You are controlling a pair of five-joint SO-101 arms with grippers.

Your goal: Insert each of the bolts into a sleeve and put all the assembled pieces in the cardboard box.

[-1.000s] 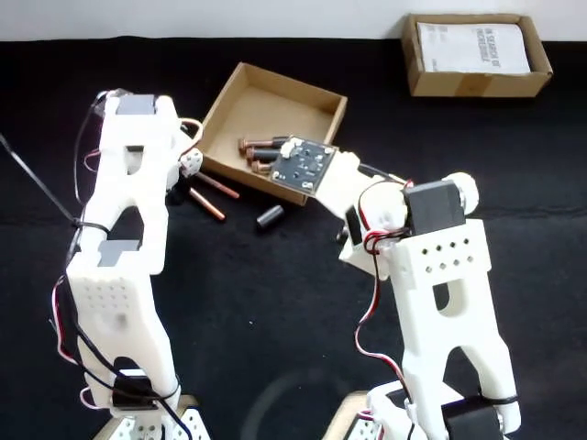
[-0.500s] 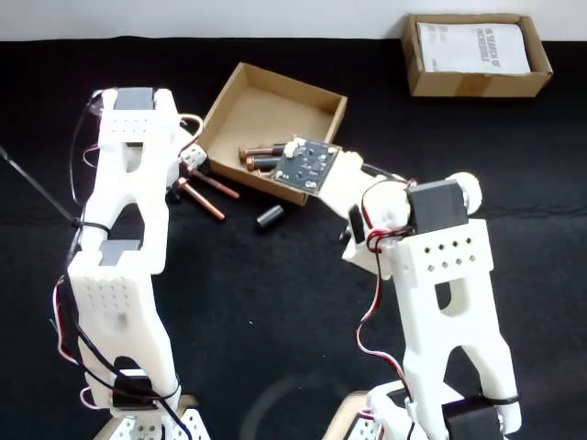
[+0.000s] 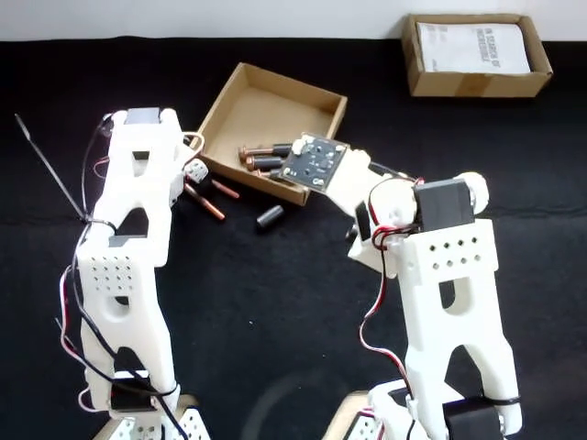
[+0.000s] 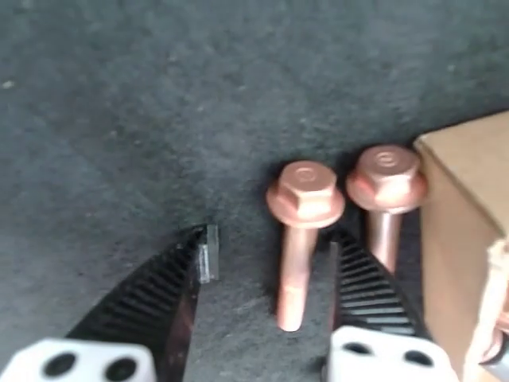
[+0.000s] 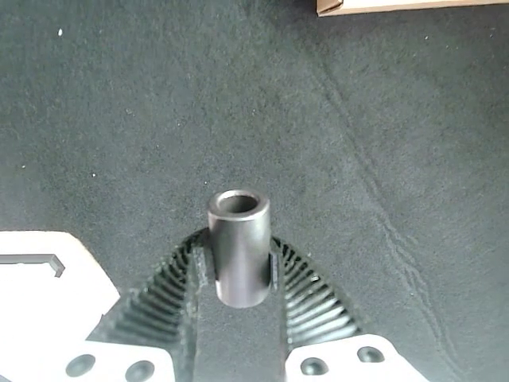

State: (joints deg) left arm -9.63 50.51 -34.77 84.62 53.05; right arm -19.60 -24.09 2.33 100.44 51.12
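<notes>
- The left hand (image 4: 270, 245) hangs low over the black surface (image 4: 119, 119) with its toothed fingers (image 4: 171, 306) spread apart, gripping nothing.
- A copper hex-head bolt (image 4: 301, 231) lies flat between those fingers, nearer one than the other. Whether it touches that finger cannot be told.
- A second bolt (image 4: 386, 191) lies parallel just beside the first, outside the fingers and close against a corner of the cardboard box (image 4: 469, 239).
- In the high view both bolts lie on the surface just off the box's left front wall, at the tip of the left arm.
- The right hand (image 5: 238, 267) is clenched on a dark metal sleeve (image 5: 238, 245), which stands out from between the ribbed fingers with its open bore facing away from the wrist.
- From above, the right arm's wrist sits over the black surface beside the cardboard box, near the corner closer to that arm.
- Inside the box, against the front wall, lie three assembled pieces (image 3: 261, 156) — copper heads with dark sleeves on the shanks.
- A loose sleeve (image 3: 269, 217) lies on its side on the surface in front of the box, between the two arms and apart from both hands.
- At the far right edge of the surface sits another cardboard box (image 3: 415, 78) holding a printed sheet (image 3: 474, 48).
</notes>
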